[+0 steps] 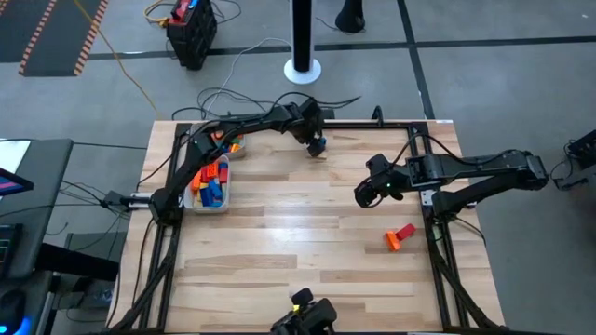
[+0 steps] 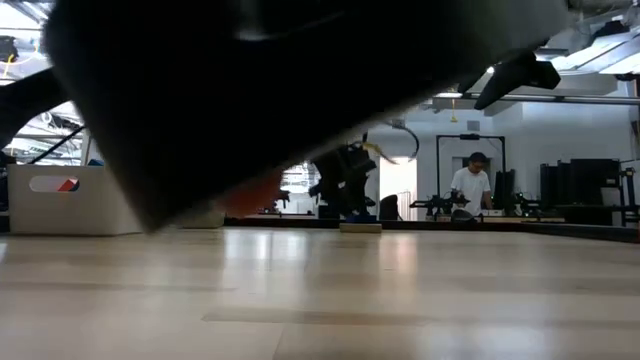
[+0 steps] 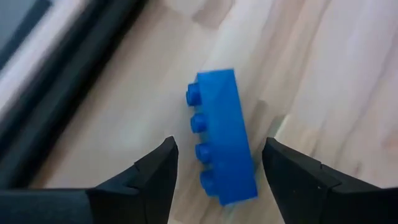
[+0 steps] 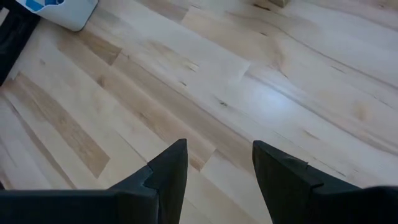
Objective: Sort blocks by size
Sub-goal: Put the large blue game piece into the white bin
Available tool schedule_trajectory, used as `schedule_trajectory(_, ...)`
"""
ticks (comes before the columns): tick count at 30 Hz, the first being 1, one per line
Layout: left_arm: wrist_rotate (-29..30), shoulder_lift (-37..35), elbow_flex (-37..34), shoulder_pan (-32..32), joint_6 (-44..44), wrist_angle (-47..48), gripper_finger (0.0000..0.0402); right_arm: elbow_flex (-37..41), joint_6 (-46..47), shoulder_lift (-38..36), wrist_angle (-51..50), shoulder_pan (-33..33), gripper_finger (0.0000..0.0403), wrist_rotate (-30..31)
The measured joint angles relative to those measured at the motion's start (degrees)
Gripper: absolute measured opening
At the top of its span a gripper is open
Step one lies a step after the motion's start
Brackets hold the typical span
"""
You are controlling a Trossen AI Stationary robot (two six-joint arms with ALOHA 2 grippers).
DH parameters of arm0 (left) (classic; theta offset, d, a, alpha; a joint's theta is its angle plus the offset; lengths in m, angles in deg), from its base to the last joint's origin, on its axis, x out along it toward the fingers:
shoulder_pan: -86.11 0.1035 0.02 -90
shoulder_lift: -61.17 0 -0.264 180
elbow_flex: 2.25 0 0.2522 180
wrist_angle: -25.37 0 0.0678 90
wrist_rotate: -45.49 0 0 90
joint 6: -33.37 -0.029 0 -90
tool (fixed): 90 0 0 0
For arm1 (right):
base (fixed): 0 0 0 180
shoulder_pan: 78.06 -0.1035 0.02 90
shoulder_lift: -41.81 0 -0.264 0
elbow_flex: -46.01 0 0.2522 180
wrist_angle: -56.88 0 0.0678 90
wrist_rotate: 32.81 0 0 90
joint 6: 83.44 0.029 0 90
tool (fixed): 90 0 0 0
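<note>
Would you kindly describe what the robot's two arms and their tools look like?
Both arms are dark, jointed and slim, with black cables trailing along them. The left tool and right tool each end in two matte black, wedge-shaped fingers with stepped inner edges. No markings show on them.

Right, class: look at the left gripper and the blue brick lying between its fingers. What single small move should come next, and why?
Probably close the left gripper on the blue brick. The wrist view shows the brick lying on its side on the table between the two open fingers, with a gap on each side, so nothing grips it yet. The right gripper waits open over bare wood.
</note>
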Motion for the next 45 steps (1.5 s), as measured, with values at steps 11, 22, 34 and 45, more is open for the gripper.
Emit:
schedule_trajectory(11, -3.1, 0.8, 2.1, -0.5, -0.5, 1.8, 0.0141, 0.0, -0.1, 0.0, -0.1, 0.0, 0.0207, 0.0)
schedule_trajectory(22, -3.9, 0.8, 3.7, -1.1, -0.9, 5.3, 0.0011, 0.0, 0.3, 0.0, 0.0, -1.8, 0.0207, -0.1)
schedule_trajectory(34, -1.0, 0.5, 11.2, -4.0, -3.5, 13.0, 0.0093, -0.4, 1.4, 0.0, 0.1, -3.5, 0.0207, -0.1)
schedule_trajectory(45, 8.1, 1.6, 10.5, -5.5, -8.0, 13.0, 0.0278, -2.6, -1.6, 0.0, 0.0, -3.4, 0.0207, -0.1)
